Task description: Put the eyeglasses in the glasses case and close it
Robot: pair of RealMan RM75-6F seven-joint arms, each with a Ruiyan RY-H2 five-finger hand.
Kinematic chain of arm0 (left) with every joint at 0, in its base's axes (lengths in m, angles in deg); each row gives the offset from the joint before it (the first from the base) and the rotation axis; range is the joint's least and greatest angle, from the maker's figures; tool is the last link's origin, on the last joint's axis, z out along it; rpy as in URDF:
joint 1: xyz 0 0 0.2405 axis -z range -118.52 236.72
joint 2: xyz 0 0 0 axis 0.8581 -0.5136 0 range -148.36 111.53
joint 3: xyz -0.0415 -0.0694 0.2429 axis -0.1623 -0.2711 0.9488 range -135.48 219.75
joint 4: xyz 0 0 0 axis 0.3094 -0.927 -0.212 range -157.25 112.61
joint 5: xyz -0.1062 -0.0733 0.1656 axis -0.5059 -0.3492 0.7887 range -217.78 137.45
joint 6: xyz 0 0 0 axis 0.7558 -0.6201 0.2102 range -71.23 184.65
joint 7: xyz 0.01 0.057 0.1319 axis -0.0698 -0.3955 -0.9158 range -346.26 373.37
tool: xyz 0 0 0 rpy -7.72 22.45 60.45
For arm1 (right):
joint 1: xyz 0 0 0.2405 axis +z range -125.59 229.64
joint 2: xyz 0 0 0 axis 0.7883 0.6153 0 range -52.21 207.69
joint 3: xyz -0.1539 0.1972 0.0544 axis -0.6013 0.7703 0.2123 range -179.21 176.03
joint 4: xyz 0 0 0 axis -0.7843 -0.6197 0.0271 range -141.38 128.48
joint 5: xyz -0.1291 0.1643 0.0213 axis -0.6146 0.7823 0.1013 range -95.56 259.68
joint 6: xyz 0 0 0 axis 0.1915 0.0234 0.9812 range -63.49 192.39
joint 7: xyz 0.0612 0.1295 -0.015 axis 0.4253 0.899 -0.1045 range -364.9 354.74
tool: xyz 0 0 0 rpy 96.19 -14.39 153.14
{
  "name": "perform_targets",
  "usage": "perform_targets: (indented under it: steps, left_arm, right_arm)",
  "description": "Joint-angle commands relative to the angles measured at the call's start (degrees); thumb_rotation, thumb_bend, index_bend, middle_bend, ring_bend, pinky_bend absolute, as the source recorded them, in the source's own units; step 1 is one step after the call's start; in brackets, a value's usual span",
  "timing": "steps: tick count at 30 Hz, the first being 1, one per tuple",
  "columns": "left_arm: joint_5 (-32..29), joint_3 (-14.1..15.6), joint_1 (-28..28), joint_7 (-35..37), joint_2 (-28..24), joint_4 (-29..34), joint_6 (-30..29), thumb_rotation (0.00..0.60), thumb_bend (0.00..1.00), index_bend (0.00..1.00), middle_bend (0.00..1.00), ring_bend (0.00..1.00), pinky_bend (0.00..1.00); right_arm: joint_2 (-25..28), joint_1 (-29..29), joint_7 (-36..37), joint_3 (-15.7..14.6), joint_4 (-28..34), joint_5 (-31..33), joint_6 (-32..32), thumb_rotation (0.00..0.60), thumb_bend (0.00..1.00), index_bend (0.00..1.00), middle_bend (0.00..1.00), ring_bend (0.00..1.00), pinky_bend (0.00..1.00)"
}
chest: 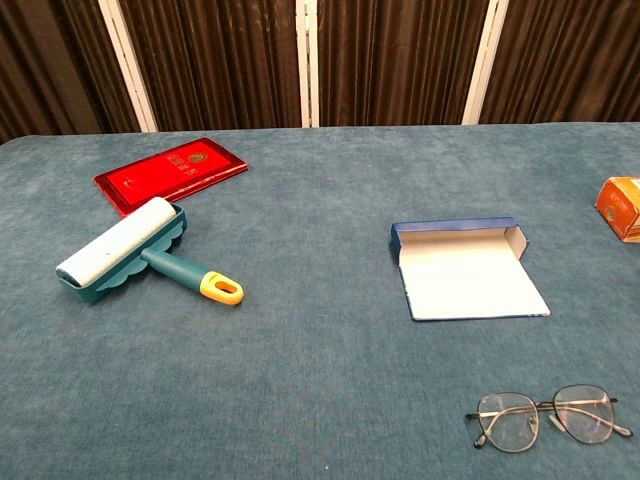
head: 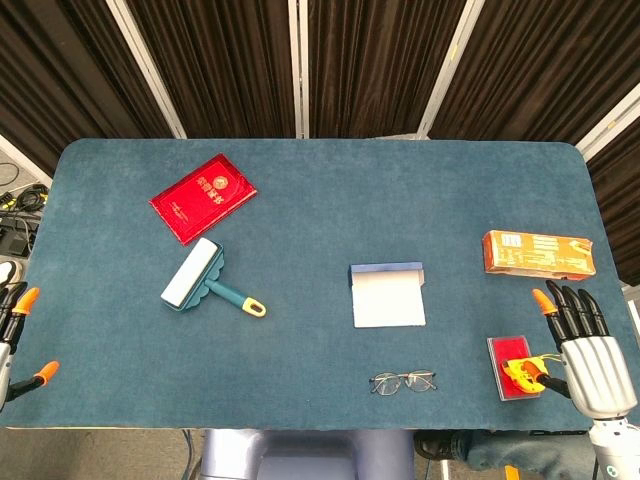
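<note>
Writing: the red booklet [head: 203, 198] carries gold characters on its cover, too small to read; the orange box [head: 538, 253] has printing along its side that is likewise illegible.
Eyeglasses: the eyeglasses [chest: 548, 416] have thin dark metal rims, clear rounded lenses and a slim bridge; they lie flat on the tabletop [head: 320, 200] at its near edge, lenses up, just in front of the glasses case and apart from it.
Glasses case: the glasses case [chest: 463, 270] is a flat blue box lying open, its pale inner face turned upward and its low blue wall at the far side with a small flap at the right corner; nothing lies inside it.
Lint roller: a lint roller [chest: 140, 256] with a white roll, teal housing and a teal handle ending in a yellow loop lies left of centre, just in front of the red booklet.
Red pad: a small red flat item [head: 510, 362] sits near the right front corner, partly behind the right hand.
Right hand: the right hand [head: 585, 345] hovers at the right front corner, dark fingers extended and spread, gripping nothing.
Left hand: the left hand [head: 15, 335] shows only as orange-tipped fingers at the left edge; it is open and holds nothing.
</note>
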Motion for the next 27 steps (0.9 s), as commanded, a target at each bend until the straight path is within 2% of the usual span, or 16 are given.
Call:
perform_targets:
  steps: [1,7,12,18,21,27]
  left_arm:
    - [-0.1,0.0,0.1,0.0,0.0,0.0,0.2,0.6,0.0,0.0,0.0,0.0,0.0]
    - [-0.7,-0.2,0.4,0.4,-0.2,0.4,0.9,0.6,0.0,0.0,0.0,0.0,0.0]
    - [-2.1,-0.8,1.2,-0.3,0.0,0.4,2.5,0.6,0.0,0.0,0.0,0.0,0.0]
    - [-5.0,-1.6,2.5,-3.0,1.2,0.5,5.4,0.6,0.0,0.0,0.0,0.0,0.0]
    - [-6.1,-1.9,2.9,-4.2,1.6,0.5,6.2,0.6,0.0,0.0,0.0,0.0,0.0]
    - [-8.0,-2.3,3.6,-5.4,2.4,-0.1,7.9,0.6,0.0,0.0,0.0,0.0,0.0]
  right_arm:
    - [0.0,0.1,-0.2,-0.2,0.0,-0.1,-0.5,0.6,0.0,0.0,0.0,0.0,0.0]
    - [-0.7,1.2,-0.5,-1.1,-0.2,0.3,-3.9,0.6,0.0,0.0,0.0,0.0,0.0]
    - [-0.3,6.1,3.7,-3.1,0.8,-0.4,-14.1,0.6,0.0,0.02,0.0,0.0,0.0]
    - [-2.5,16.4,8.8,-4.5,0.4,-0.6,-32.1,0.6,0.01,0.31,0.0,0.0,0.0]
    - [-4.4,19.2,7.2,-4.1,0.1,1.1,-36.9,0.6,0.05,0.36,0.0,0.0,0.0]
    - [-8.8,21.6,3.3,-2.9,-0.8,4.7,-40.7,0.6,0.18,0.4,0.0,0.0,0.0]
